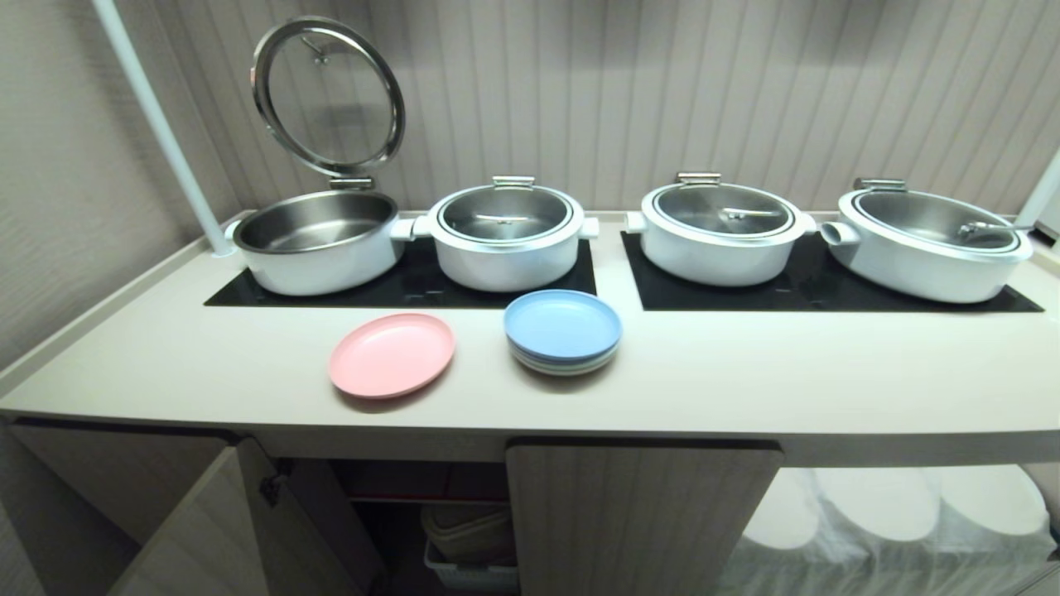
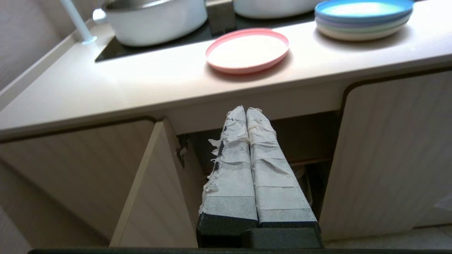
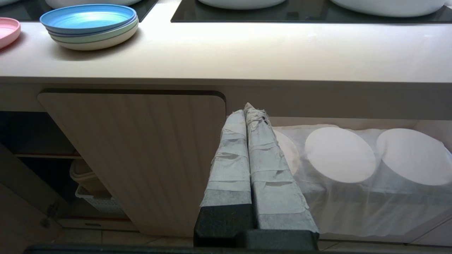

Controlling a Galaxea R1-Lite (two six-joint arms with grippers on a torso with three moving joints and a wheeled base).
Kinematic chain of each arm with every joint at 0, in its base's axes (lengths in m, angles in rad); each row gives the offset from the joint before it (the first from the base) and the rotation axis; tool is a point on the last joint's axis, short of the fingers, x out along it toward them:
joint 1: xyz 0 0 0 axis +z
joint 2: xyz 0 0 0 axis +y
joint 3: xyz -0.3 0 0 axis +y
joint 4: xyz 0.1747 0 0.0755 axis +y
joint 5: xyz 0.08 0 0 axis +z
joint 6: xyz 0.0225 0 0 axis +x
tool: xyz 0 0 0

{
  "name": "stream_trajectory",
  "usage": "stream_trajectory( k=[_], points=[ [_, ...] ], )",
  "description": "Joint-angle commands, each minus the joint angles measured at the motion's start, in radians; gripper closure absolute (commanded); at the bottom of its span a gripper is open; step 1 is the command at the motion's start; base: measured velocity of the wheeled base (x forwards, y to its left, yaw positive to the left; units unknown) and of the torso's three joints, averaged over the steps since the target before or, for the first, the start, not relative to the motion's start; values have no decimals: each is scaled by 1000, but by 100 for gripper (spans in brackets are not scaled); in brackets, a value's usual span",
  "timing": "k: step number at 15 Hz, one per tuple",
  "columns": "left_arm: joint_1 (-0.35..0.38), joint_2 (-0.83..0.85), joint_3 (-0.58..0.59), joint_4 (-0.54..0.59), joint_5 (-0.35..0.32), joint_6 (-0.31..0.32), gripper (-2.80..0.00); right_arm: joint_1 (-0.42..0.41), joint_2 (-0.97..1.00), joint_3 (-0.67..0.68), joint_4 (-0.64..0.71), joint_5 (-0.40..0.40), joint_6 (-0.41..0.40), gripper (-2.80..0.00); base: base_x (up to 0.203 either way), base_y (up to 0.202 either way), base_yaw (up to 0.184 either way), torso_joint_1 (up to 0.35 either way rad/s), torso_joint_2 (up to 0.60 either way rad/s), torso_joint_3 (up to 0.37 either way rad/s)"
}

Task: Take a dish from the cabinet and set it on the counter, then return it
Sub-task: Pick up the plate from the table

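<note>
Already dish [image 1: 392, 354] on surface [image 1: 745, 372]; cabinet [image 1: 248, 513] door open; return left. Both end effectors closed, empty: left end effector [image 2: 246, 109], right end effector [image 3: 248, 107].

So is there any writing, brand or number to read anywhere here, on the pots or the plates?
None can be read.
The four white pots, the pink plate, the blue-topped stack, the counter and the cabinet doors show no lettering, label or number.

Pink dish [image 1: 392, 354] on a cream-beige desk [image 1: 745, 372]; blue-topped plate stack [image 1: 562, 331] — pastel green and cream below; black cooktop panels [image 1: 828, 285]; white pots [image 1: 720, 236]; beige fluted cabinet door [image 1: 638, 521].
</note>
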Motion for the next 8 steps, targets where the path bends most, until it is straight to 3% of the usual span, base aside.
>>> stream_trajectory(
  k=[1, 3, 8],
  points=[
    [0, 0, -41, 5, -32, -1, 0, 0, 0, 0, 0, 0, -1, 0, 0, 0, 0, 0, 0, 0],
    [0, 0, -81, 13, -69, -2, 0, 0, 0, 0, 0, 0, -1, 0, 0, 0, 0, 0, 0, 0],
    [0, 46, -198, 204, -83, -8, 0, 0, 0, 0, 0, 0, 1, 0, 0, 0, 0, 0, 0, 0]
  ],
)
